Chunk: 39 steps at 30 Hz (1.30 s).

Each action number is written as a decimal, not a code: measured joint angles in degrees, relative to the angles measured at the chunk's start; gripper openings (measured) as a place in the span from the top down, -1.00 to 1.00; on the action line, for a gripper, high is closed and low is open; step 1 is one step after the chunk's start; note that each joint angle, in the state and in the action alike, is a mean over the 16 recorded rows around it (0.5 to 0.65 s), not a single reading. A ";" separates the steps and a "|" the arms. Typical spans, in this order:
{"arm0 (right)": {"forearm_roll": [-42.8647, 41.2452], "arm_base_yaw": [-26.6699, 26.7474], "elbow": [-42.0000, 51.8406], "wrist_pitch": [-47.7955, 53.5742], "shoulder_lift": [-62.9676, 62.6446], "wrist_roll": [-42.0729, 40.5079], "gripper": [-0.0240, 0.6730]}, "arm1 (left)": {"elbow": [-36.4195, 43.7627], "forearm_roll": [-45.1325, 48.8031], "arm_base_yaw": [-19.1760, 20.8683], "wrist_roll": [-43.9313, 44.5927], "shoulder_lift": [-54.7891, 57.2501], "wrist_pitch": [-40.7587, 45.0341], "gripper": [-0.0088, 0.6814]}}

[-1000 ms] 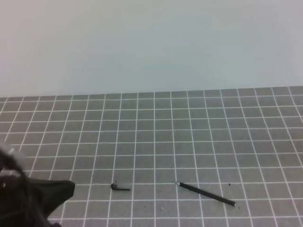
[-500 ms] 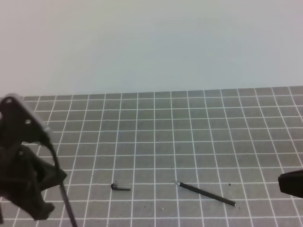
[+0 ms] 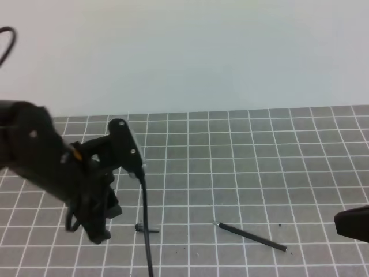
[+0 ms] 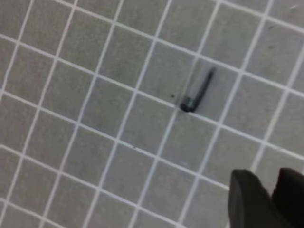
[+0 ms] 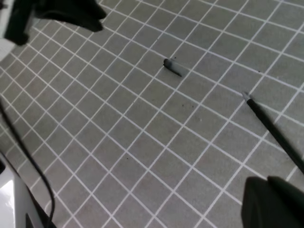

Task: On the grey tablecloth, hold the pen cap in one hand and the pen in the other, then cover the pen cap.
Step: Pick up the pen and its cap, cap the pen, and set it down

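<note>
plain pale wall (image 3: 190, 52), soft even light

The pen (image 5: 273, 128) runs off the right wrist view's edge; the left arm's cable (image 3: 145, 219) crosses the cap (image 3: 151, 230).

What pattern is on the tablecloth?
Grey tablecloth with a thin white grid; clearest in the left wrist view.

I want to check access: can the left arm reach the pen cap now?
Probably yes. The cap lies alone on the cloth, nothing covers it, and the left fingers hang close above it.
</note>
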 joint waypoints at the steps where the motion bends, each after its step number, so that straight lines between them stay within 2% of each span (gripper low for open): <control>1: 0.00 0.00 0.00 0.03 0.04 -0.02 0.94 | -0.84 0.91 -0.44 -0.12 1.40 -0.07 0.53; 10: 0.00 0.00 -0.03 0.07 -0.03 -0.07 0.94 | -7.27 7.00 -3.46 -0.19 12.46 -0.84 -0.01; 15: 0.01 0.00 -0.06 0.08 -0.03 -0.05 0.94 | -9.35 9.07 -5.25 0.13 17.31 -1.10 -0.16; 23: -0.05 0.01 -0.06 0.32 -0.06 -0.02 0.94 | -10.48 10.46 -6.99 0.56 22.86 -1.16 -0.09; 39: -0.12 0.06 -0.04 1.36 -0.17 -0.01 0.94 | -10.85 11.31 -7.09 1.08 26.69 -3.81 0.09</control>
